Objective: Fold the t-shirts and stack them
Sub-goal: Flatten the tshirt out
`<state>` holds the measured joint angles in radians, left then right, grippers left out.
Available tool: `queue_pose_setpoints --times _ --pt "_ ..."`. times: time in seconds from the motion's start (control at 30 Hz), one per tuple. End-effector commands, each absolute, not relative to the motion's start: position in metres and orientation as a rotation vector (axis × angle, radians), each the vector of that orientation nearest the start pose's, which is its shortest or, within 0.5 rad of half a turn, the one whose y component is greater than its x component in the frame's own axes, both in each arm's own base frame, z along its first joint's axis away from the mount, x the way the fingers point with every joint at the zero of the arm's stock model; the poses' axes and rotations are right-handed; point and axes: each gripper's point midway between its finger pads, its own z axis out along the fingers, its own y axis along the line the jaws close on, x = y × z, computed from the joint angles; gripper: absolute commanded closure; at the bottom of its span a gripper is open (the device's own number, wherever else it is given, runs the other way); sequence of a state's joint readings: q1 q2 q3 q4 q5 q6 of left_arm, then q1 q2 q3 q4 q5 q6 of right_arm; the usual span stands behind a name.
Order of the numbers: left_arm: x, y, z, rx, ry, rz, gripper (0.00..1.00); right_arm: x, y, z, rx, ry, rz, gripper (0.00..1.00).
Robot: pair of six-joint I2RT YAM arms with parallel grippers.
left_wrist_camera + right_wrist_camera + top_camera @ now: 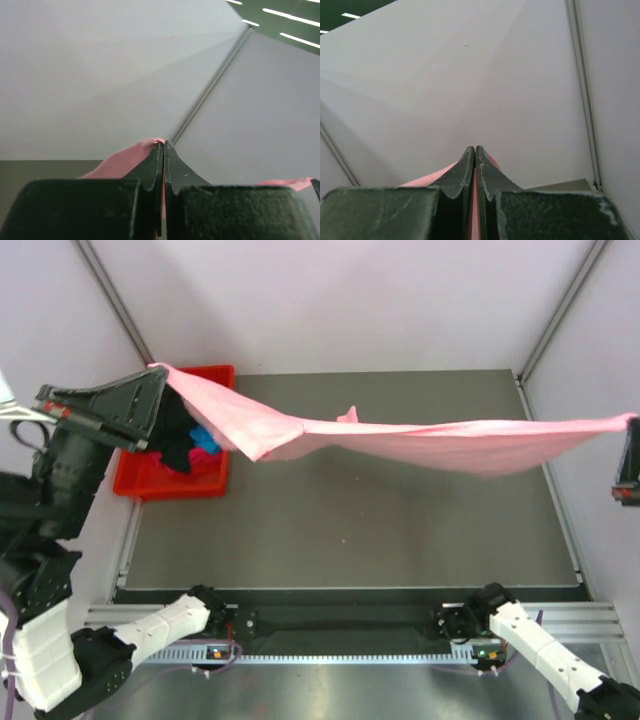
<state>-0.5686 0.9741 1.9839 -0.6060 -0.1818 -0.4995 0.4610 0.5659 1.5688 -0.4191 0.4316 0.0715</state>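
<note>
The light pink t-shirt (420,440) hangs stretched in the air across the table, held at both ends. My left gripper (158,375) is shut on its left end, raised over the red bin; pink cloth (122,160) shows beside the closed jaws in the left wrist view. My right gripper (630,430) is shut on its right end at the far right edge; pink cloth (427,179) shows between and beside its jaws. Black (178,440), bright blue (205,437) and magenta (205,454) t-shirts lie bunched in the bin.
The red plastic bin (150,483) stands at the table's back left corner. The dark grey table mat (340,530) lies under the hanging shirt. White enclosure walls with metal posts (115,300) close in the back and sides.
</note>
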Motion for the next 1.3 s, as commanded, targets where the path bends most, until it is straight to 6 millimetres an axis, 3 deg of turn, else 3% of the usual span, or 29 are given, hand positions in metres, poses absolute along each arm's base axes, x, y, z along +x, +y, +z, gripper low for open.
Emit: queue_pose_setpoints --times 0.0,0.1,0.23,0.33,0.43,0.57,0.6,0.63,0.67,0.7,0.73,0.77,0.8,0.87,0.9,0.93,0.97,1.0,1.03,1.07,1.1,1.13,1.17,1.2,1.23,1.27 --pt "0.143 -0.108 0.653 -0.024 1.137 -0.974 1.00 0.096 -0.029 0.575 0.206 1.053 0.280 1.00" --pt "0.125 -0.106 0.654 0.014 1.115 -0.993 1.00 0.076 -0.036 0.575 0.210 1.034 0.308 1.00" --pt "0.119 -0.108 0.658 0.038 1.107 -0.993 1.00 0.062 -0.042 0.577 0.222 1.001 0.329 1.00" --pt "0.129 -0.113 0.663 0.043 1.124 -0.998 1.00 0.061 -0.052 0.585 0.254 0.974 0.292 1.00" --pt "0.164 -0.111 0.656 -0.013 1.175 -0.971 1.00 0.081 -0.060 0.585 0.300 1.008 0.181 1.00" --pt "0.228 -0.108 0.624 -0.059 1.246 -0.888 1.00 0.148 -0.048 0.567 0.293 1.112 0.001 1.00" --pt "0.255 -0.110 0.608 -0.070 1.278 -0.875 1.00 0.162 -0.044 0.560 0.289 1.139 -0.035 1.00" --pt "0.270 -0.112 0.598 -0.069 1.297 -0.866 1.00 0.177 -0.038 0.554 0.278 1.158 -0.063 1.00" --pt "0.286 -0.114 0.589 -0.065 1.313 -0.857 1.00 0.206 -0.026 0.540 0.245 1.207 -0.115 1.00" --pt "0.316 -0.119 0.564 -0.081 1.377 -0.858 1.00 0.221 -0.021 0.533 0.238 1.227 -0.149 1.00" --pt "0.329 -0.122 0.564 -0.067 1.353 -0.866 1.00 0.238 -0.014 0.519 0.217 1.264 -0.188 1.00" --pt "0.356 -0.129 0.540 -0.076 1.405 -0.875 1.00 0.264 -0.004 0.504 0.184 1.315 -0.238 1.00" --pt "0.369 -0.134 0.534 -0.074 1.411 -0.875 1.00 0.277 0.001 0.502 0.182 1.309 -0.242 1.00" --pt "0.396 -0.149 0.522 -0.045 1.411 -0.857 1.00 0.318 0.008 0.468 0.157 1.382 -0.301 1.00" --pt "0.427 -0.160 0.497 -0.041 1.462 -0.849 1.00 0.334 0.012 0.462 0.139 1.385 -0.287 1.00" --pt "0.440 -0.172 0.488 -0.005 1.467 -0.839 1.00 0.348 -0.003 0.447 0.162 1.415 -0.332 1.00" --pt "0.472 -0.182 0.458 -0.007 1.524 -0.830 1.00 0.374 -0.005 0.427 0.174 1.457 -0.343 1.00" --pt "0.486 -0.189 0.445 -0.001 1.547 -0.832 1.00 0.387 -0.012 0.415 0.186 1.479 -0.358 1.00" --pt "0.500 -0.196 0.429 0.001 1.575 -0.834 1.00 0.399 -0.036 0.408 0.244 1.490 -0.402 1.00" --pt "0.528 -0.203 0.404 -0.011 1.596 -0.829 1.00 0.423 -0.043 0.379 0.298 1.551 -0.384 1.00" --pt "0.544 -0.202 0.390 -0.046 1.611 -0.803 1.00 0.440 -0.043 0.367 0.289 1.581 -0.315 1.00" --pt "0.558 -0.202 0.375 -0.069 1.633 -0.776 1.00 0.452 -0.060 0.362 0.350 1.590 -0.267 1.00" --pt "0.582 -0.204 0.349 -0.090 1.677 -0.749 1.00 0.474 -0.064 0.336 0.402 1.623 -0.181 1.00" --pt "0.594 -0.203 0.338 -0.099 1.689 -0.731 1.00 0.488 -0.054 0.327 0.358 1.638 -0.075 1.00" --pt "0.604 -0.205 0.327 -0.092 1.697 -0.719 1.00 0.499 -0.063 0.327 0.367 1.601 -0.032 1.00" --pt "0.618 -0.209 0.309 -0.091 1.713 -0.715 1.00 0.518 -0.062 0.298 0.382 1.644 0.028 1.00"
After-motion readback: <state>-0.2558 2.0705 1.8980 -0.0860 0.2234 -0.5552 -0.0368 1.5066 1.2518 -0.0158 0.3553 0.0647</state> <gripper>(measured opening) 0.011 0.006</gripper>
